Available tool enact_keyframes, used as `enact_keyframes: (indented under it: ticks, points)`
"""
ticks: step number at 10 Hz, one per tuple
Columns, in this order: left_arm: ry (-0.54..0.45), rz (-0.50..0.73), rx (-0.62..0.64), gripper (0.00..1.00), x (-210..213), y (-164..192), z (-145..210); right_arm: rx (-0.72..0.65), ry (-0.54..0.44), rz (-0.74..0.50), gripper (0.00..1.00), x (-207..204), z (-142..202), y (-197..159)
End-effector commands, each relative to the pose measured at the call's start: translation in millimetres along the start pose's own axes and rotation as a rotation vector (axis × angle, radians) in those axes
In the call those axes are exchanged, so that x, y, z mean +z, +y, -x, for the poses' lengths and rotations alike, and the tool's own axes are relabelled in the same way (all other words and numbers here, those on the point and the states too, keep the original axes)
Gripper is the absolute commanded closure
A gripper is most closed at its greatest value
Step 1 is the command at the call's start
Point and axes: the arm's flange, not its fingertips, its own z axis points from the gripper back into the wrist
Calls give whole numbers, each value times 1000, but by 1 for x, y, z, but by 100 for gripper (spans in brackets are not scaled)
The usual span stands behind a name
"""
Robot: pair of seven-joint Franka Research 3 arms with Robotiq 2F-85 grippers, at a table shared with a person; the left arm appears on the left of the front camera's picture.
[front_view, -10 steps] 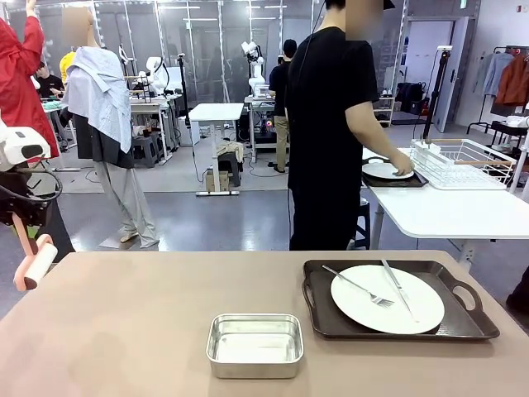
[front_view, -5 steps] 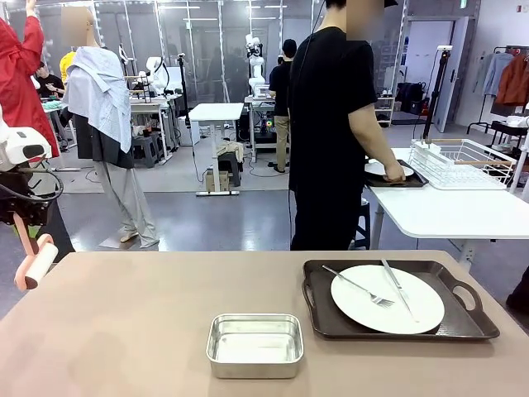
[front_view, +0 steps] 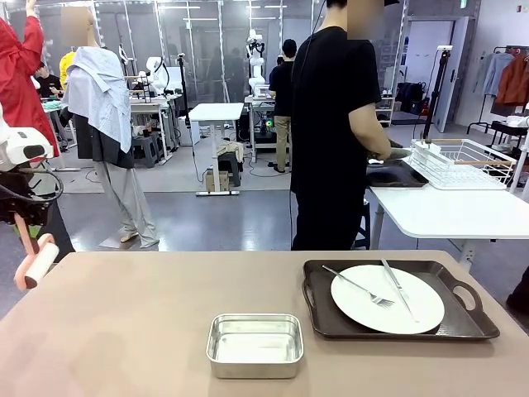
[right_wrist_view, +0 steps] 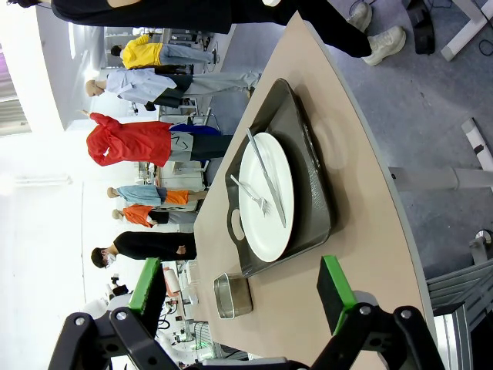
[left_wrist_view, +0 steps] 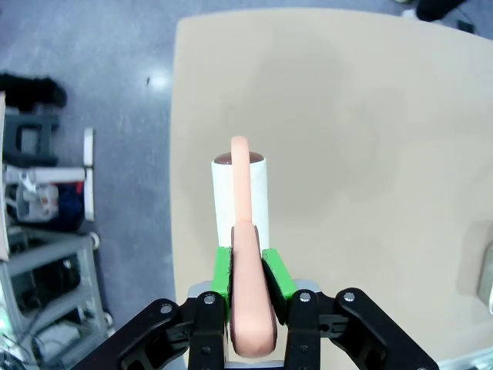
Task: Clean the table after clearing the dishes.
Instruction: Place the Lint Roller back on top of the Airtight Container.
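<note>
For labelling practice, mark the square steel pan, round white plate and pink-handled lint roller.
Square steel pan (front_view: 254,349), front view, floor.
Round white plate (front_view: 364,316), front view, bare face.
Pink-handled lint roller (left_wrist_view: 260,200), left wrist view, white roll.

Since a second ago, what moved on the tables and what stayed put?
The person's hand rose from the far tray, now bare, toward the wire rack. Unchanged: the left pincer shut on the pink roller, the near tray with its plate, the steel pan.
</note>
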Motion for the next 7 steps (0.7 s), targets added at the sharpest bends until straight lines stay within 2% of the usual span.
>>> enact_keyframes:
  ticks: [1,2,3,6,7]
  points:
    - [-82,97,-444,77,48,-88,-29,1,4,-7,0,4,2,3]
    - [-120,158,-673,77,69,-137,-31,1,4,-7,0,4,2,3]
    - [-143,212,-847,77,83,-177,-27,1,4,-7,0,4,2,3]
    - [-197,470,-1260,77,109,-275,5,1,4,-7,0,4,2,3]
    - [-169,546,-1425,77,110,-307,22,1,4,-7,0,4,2,3]
